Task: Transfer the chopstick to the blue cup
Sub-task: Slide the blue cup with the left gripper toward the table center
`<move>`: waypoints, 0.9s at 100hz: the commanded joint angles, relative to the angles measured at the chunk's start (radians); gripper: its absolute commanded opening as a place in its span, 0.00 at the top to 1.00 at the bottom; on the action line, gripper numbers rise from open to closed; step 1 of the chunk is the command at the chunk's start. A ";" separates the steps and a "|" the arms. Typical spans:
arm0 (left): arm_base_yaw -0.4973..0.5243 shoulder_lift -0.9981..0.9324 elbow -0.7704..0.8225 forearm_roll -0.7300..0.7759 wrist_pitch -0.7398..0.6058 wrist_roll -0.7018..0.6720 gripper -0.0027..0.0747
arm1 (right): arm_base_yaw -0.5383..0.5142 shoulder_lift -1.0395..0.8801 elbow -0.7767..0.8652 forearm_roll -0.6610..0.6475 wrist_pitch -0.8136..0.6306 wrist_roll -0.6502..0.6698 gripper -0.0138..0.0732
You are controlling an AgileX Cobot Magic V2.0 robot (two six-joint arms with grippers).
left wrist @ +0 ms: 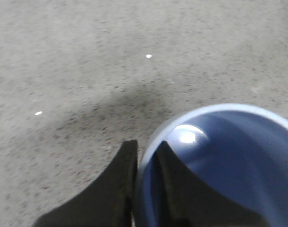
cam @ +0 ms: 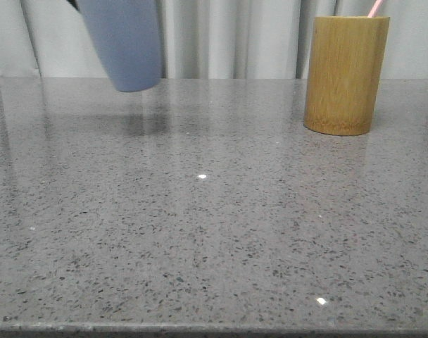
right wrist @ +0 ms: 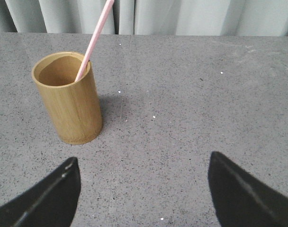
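The blue cup (cam: pixel 126 44) hangs tilted above the table at the back left, its top cut off by the frame. In the left wrist view my left gripper (left wrist: pixel 146 147) is shut on the blue cup's rim (left wrist: pixel 201 116), one finger inside and one outside. A pale pink chopstick (right wrist: pixel 94 39) leans in the bamboo cup (right wrist: pixel 70 101), which stands at the back right (cam: pixel 346 74); only the chopstick's tip (cam: pixel 374 8) shows in the front view. My right gripper (right wrist: pixel 143 163) is open, nothing between its fingers, a short way in front of the bamboo cup.
The grey speckled table (cam: pixel 214 232) runs to a front edge at the bottom of the front view. Pale curtains (cam: pixel 235 35) hang behind it.
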 commanded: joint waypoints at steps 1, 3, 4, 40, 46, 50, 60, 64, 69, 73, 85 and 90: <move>-0.038 -0.015 -0.060 -0.015 -0.024 -0.003 0.99 | -0.005 0.009 -0.035 -0.006 -0.070 -0.005 0.19; -0.045 -0.008 -0.067 -0.015 -0.022 -0.003 0.99 | -0.005 0.009 -0.035 -0.006 -0.070 -0.005 0.19; -0.049 -0.001 -0.071 -0.015 -0.014 -0.003 0.99 | -0.005 0.009 -0.035 -0.006 -0.070 -0.005 0.19; -0.092 0.080 -0.084 -0.013 0.021 -0.003 0.99 | -0.005 0.009 -0.035 -0.006 -0.070 -0.005 0.19; -0.092 0.080 -0.084 -0.013 0.021 -0.003 0.99 | -0.005 0.009 -0.035 -0.006 -0.070 -0.005 0.19; -0.092 0.080 -0.084 -0.013 0.021 -0.003 0.99 | -0.005 0.009 -0.035 -0.006 -0.070 -0.005 0.19; -0.092 0.081 -0.084 -0.013 0.021 0.014 0.99 | -0.005 0.009 -0.035 -0.006 -0.070 -0.005 0.19; -0.093 0.081 -0.084 -0.013 0.021 0.016 0.99 | -0.005 0.009 -0.035 -0.006 -0.070 -0.005 0.19; -0.093 0.081 -0.084 -0.013 0.021 0.016 0.99 | -0.005 0.009 -0.035 -0.006 -0.070 -0.005 0.19; -0.093 0.081 -0.084 -0.013 0.024 0.016 0.99 | -0.005 0.009 -0.035 -0.006 -0.071 -0.005 0.19; -0.093 0.084 -0.084 -0.013 0.031 0.032 0.99 | -0.005 0.009 -0.035 -0.006 -0.071 -0.005 0.19; -0.094 0.087 -0.084 -0.013 0.031 0.035 0.99 | -0.005 0.009 -0.035 -0.006 -0.071 -0.005 0.19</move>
